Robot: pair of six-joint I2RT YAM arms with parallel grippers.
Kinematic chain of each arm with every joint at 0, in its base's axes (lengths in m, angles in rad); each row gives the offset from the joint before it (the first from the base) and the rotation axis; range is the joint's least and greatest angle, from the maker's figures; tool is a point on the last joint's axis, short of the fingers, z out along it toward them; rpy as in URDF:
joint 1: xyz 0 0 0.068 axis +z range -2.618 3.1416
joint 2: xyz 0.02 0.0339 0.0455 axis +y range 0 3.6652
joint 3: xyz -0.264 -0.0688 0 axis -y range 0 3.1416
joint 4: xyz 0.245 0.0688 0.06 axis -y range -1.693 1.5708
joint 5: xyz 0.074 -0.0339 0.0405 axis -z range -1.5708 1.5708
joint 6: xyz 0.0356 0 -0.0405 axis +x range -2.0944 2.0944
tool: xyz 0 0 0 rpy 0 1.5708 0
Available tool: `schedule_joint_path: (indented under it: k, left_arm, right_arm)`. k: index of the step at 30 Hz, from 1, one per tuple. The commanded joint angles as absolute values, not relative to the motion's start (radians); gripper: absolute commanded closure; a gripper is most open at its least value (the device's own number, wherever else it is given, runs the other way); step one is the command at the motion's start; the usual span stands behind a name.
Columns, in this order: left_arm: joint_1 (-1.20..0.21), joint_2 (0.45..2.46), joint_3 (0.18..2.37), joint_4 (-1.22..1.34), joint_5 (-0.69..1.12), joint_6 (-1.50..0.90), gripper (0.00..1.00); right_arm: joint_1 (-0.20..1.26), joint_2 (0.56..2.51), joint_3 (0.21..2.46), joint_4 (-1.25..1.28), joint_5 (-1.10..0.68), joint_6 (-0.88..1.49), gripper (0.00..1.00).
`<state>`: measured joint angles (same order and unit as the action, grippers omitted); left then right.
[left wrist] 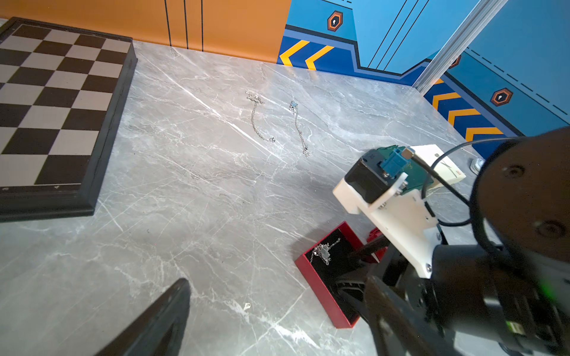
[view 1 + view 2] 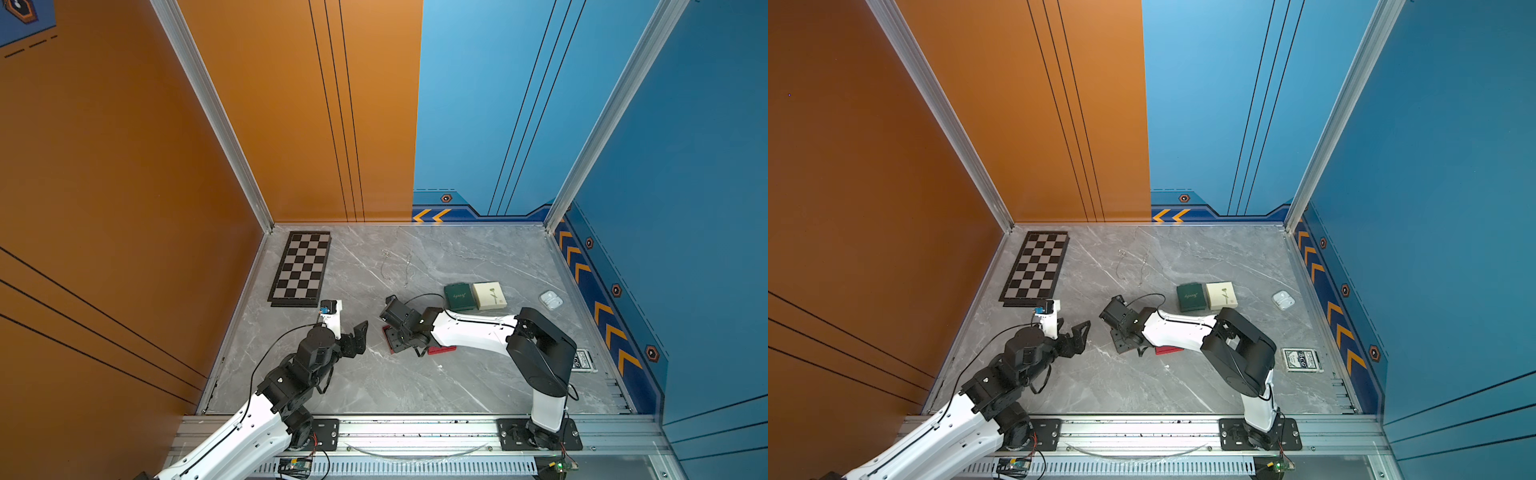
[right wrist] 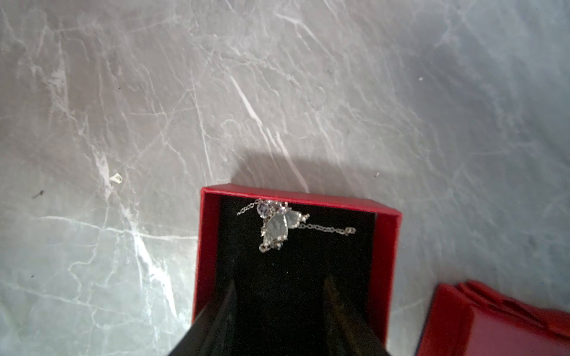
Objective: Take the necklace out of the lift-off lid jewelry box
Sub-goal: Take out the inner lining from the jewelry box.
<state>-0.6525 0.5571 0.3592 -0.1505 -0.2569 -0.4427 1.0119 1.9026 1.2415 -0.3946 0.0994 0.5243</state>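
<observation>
Your right gripper (image 3: 280,280) hangs tips-down inside the open red box (image 3: 389,246), jaws parted with nothing pinched between them. Your left gripper (image 2: 360,332) hovers over bare table (image 2: 415,382) on the left arm's side of the box, spread wide and holding nothing.

Around them, the red lid (image 3: 493,323) lies on the table just beside the box; in both top views it sits partly under your right forearm. A chessboard (image 2: 301,268) fills the far left corner. Two loose chains (image 1: 259,118) lie side by side on the marble beyond the box, toward the back wall. A green box (image 2: 459,296) and a cream box (image 2: 490,295), both shut, sit touching each other past your right arm. An earbud case (image 2: 550,299) rests near the right wall, with a card deck (image 2: 1302,359) closer to the front rail. In both top views your right wrist and its camera cover most of the red box, so only the wrist views show its inside.

The box is lined in black. The necklace (image 3: 276,226) lies bunched at the end of the lining farthest from your fingers, with pale stones clustered and a short chain trailing to one side. It is clear of both fingertips (image 3: 233,285). Whether the tips touch the lining is hard to say, black against black.
</observation>
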Motion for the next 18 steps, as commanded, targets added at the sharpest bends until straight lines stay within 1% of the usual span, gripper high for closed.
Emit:
schedule_joint_path:
  k: [1,4,7,9,11,13,18]
  left_arm:
    - [-0.640,0.546,0.349,-0.173,-0.238,-0.443,0.11]
    - [-0.640,0.543,0.350,-0.176,-0.235,-0.443,0.12]
    - [-0.638,0.542,0.348,-0.176,-0.232,-0.441,0.13]
    - [-0.638,0.546,0.349,-0.177,-0.227,-0.441,0.18]
    - [-0.636,0.550,0.350,-0.178,-0.226,-0.442,0.19]
    - [-0.635,0.555,0.354,-0.178,-0.223,-0.443,0.20]
    - [-0.633,0.563,0.362,-0.181,-0.222,-0.439,0.23]
  right_arm:
    - [1.007,1.946,1.277,-0.454,0.077,0.546,0.53]
    - [1.003,1.971,1.284,-0.464,0.059,0.556,0.58]
    - [0.998,1.983,1.286,-0.469,0.047,0.560,0.68]
    - [0.994,1.986,1.286,-0.468,0.038,0.557,0.73]
    - [0.991,1.982,1.288,-0.468,0.031,0.551,0.77]
    - [0.987,1.973,1.282,-0.459,0.036,0.542,0.84]
    - [0.973,1.949,1.269,-0.429,0.022,0.524,0.93]
